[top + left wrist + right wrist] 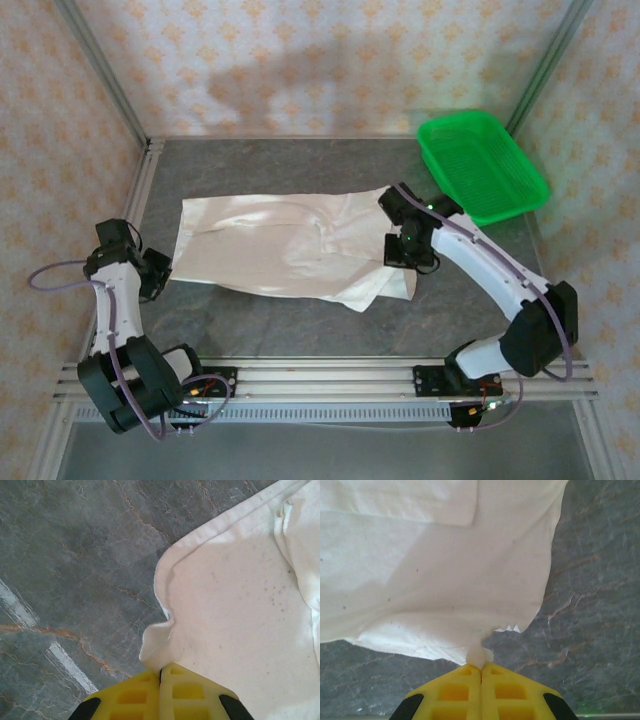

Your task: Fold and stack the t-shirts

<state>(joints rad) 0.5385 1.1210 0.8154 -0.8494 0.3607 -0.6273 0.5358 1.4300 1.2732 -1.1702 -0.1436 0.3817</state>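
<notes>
A white t-shirt (290,243) lies spread and partly folded across the middle of the grey table. My left gripper (160,272) sits at the shirt's near-left corner. In the left wrist view its yellow fingers (161,672) are pressed together with a fold of the t-shirt (240,600) pinched between the tips. My right gripper (408,255) is at the shirt's right end. The right wrist view shows its yellow jaws (481,666) shut on a small bunch of the t-shirt's (445,575) edge, lifted a little off the table.
A green plastic basket (482,165) stands at the back right of the table, close to the right arm. Patterned walls and metal posts enclose the table on three sides. Bare marbled table surface (290,325) lies between the shirt and the arm bases.
</notes>
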